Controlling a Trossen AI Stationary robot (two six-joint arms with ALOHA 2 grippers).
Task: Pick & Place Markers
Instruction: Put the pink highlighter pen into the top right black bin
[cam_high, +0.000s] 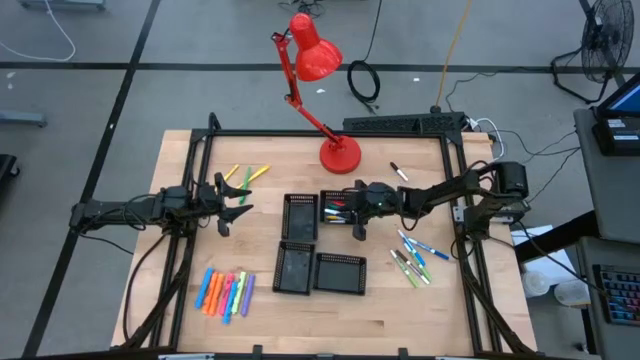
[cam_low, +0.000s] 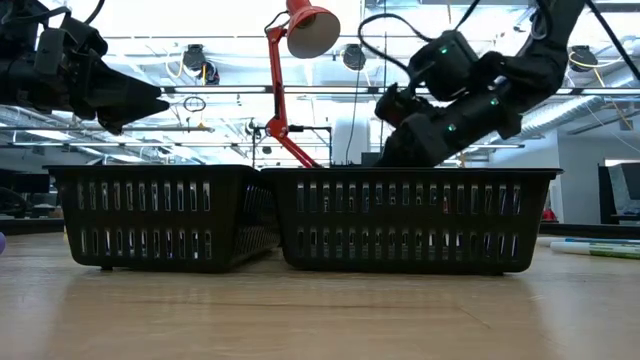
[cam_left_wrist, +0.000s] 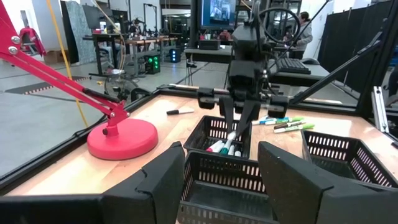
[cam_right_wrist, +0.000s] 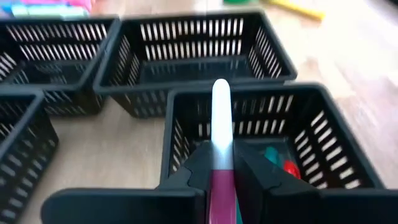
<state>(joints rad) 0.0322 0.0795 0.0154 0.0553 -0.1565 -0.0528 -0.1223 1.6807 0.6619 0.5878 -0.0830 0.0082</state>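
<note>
No text, label, brand, number or sign can be read in any of the views. The screen (cam_left_wrist: 217, 12) in the room beyond the worktop shows only a bluish picture with nothing legible on it. The markers carry no print that can be made out.
</note>
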